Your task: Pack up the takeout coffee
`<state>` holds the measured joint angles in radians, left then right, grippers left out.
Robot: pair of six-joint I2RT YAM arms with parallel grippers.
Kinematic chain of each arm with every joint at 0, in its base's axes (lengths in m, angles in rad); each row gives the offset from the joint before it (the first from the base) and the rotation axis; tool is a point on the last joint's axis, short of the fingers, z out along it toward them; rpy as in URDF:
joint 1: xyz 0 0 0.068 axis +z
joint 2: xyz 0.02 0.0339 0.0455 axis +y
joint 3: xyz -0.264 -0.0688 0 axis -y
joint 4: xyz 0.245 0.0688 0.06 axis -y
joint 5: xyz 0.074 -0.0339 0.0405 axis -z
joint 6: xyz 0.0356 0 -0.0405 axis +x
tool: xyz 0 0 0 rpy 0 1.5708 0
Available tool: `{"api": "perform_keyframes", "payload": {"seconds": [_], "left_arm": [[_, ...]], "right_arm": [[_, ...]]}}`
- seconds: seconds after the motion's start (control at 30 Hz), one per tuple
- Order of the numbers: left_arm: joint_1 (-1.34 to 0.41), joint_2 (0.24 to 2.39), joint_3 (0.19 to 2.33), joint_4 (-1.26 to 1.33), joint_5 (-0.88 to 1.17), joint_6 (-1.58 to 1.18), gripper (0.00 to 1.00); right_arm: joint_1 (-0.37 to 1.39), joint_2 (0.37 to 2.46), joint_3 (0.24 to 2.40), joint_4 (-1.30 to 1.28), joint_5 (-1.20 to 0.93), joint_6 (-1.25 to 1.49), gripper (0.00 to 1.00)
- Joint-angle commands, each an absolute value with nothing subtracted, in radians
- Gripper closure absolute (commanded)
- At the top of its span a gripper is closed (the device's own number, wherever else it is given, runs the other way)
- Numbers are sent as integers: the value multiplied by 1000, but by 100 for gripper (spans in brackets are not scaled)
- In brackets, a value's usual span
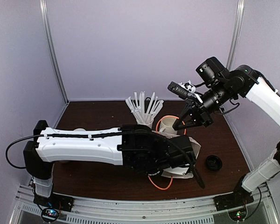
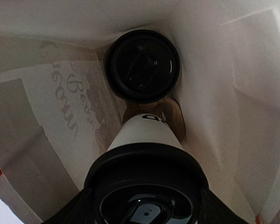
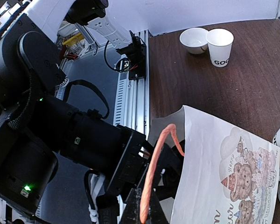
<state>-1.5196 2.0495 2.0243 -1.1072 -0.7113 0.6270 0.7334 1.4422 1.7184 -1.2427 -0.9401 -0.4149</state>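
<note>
In the left wrist view I look down into a white paper bag (image 2: 233, 93). One takeout coffee cup (image 2: 142, 65), black lid up, stands at the bag's bottom. My left gripper (image 2: 147, 207) grips the second lidded cup (image 2: 144, 140), with a finger on each side of its lid, holding it just above and beside the first. In the top view the left gripper (image 1: 183, 157) reaches into the bag (image 1: 194, 148). My right gripper (image 3: 147, 210) is shut on the bag's orange handle (image 3: 156, 158) and holds it up; it also shows in the top view (image 1: 184, 123).
A cup full of white sticks (image 1: 144, 109) and an open white mug (image 1: 168, 125) stand behind the bag. A loose black lid (image 1: 213, 163) lies right of it. The bag's other handle (image 1: 161, 183) lies in front. A lidless printed cup (image 3: 220, 45) and a bowl (image 3: 194, 38) stand far left.
</note>
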Motion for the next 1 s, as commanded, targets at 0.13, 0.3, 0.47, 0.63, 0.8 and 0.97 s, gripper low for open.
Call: {"api": "perform_keyframes", "payload": {"seconds": [0.13, 0.3, 0.47, 0.63, 0.8, 0.97], "left_arm": [[-1499, 2064, 1969, -1033, -761, 595, 42], [-1488, 2059, 1928, -993, -748, 605, 43], [-1473, 2052, 1886, -938, -734, 628, 43], [-1455, 2052, 1856, -893, -725, 651, 43], [-1443, 2051, 1838, -877, -694, 642, 43], [-1435, 2033, 1793, -816, -670, 657, 43]], "right_arm": [[749, 1411, 1721, -1272, -1002, -445, 99], [750, 1417, 1743, -1280, -1017, -452, 99], [752, 1422, 1753, -1291, -1040, -459, 99], [752, 1427, 1753, -1299, -1041, -464, 99], [752, 1434, 1753, -1306, -1045, -473, 99], [753, 1445, 1757, -1318, -1061, -485, 99]]}}
